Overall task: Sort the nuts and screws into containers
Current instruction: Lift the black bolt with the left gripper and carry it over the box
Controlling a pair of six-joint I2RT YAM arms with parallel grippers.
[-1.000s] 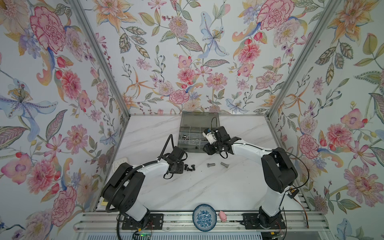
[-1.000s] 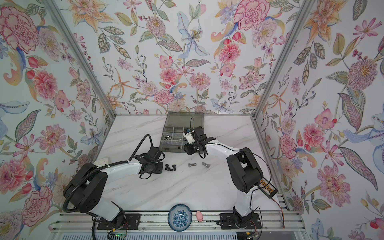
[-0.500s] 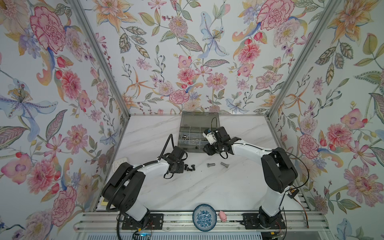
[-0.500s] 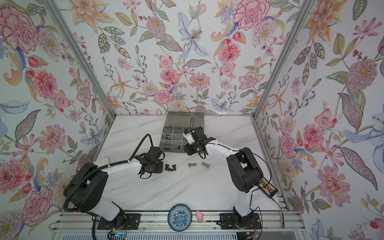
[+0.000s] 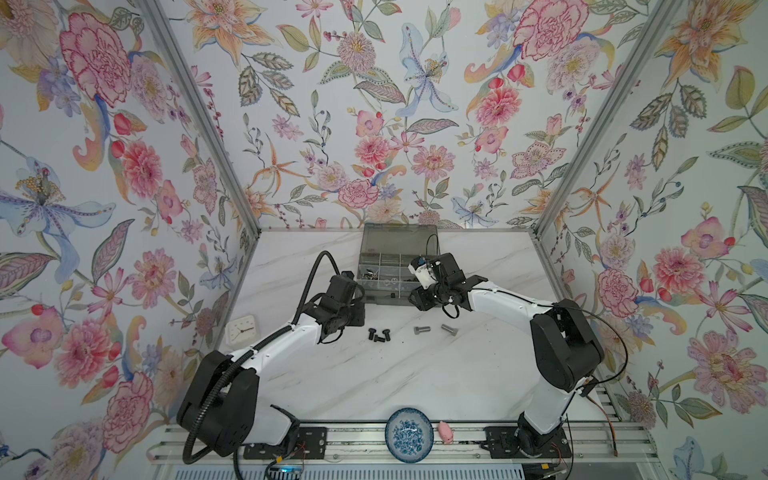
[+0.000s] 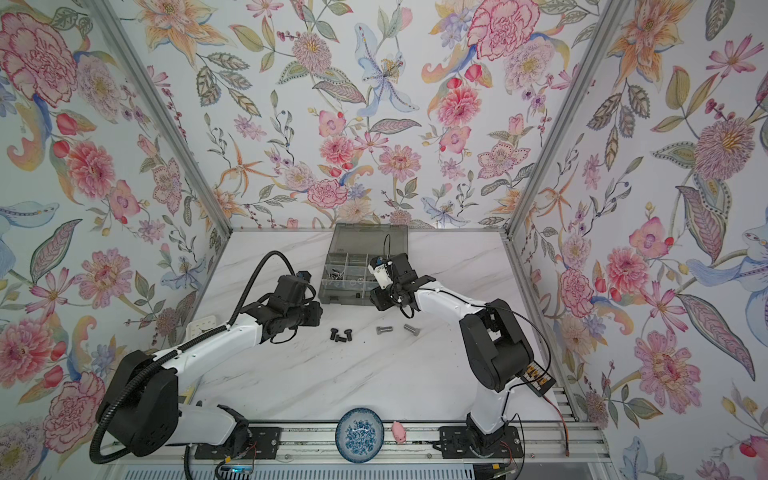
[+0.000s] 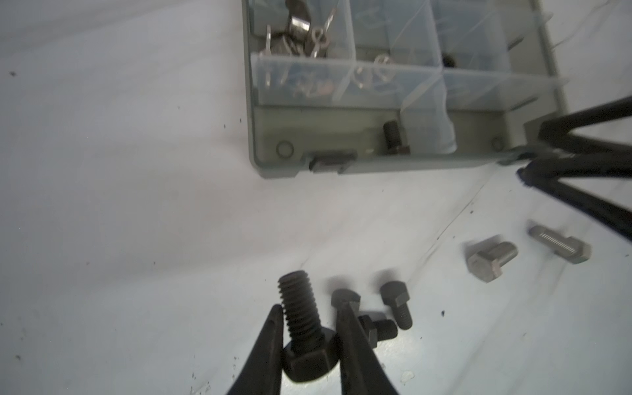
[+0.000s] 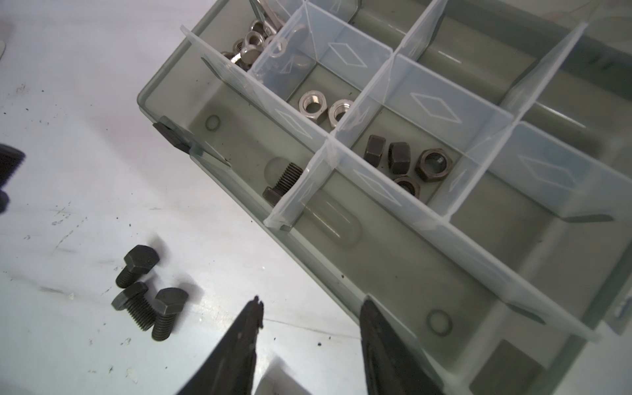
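The white marble table (image 5: 374, 374) carries everything, with the left arm (image 5: 270, 345) reaching in from one side and the right arm (image 5: 511, 303) from the other in both top views. At the back middle of the table sits the grey see-through box (image 5: 386, 300), its lid folded back toward the wall. A blue-and-white bowl (image 5: 409, 434) rests on the front rail, well apart from the work. The left gripper (image 7: 309, 309) is near the box's front left corner. Its jaws are pressed onto a black screw (image 7: 297, 301), pinching it by the head so that the threaded end sticks out past the fingertips. The right gripper (image 8: 313, 302) hangs over the front edge of the box with its jaws spread and nothing between them, one finger over the table and one over the box. Three more black screws (image 5: 379, 334) lie bunched on the table just beside the left gripper, and two silver screws (image 5: 422, 330) lie a little apart from them, in front of the box. Inside the box, a lone black screw (image 8: 282, 184) lies in a front compartment against a divider. Behind it, separate compartments hold black nuts (image 8: 403, 164), round silver nuts (image 8: 325, 107) and wing nuts (image 8: 249, 44).
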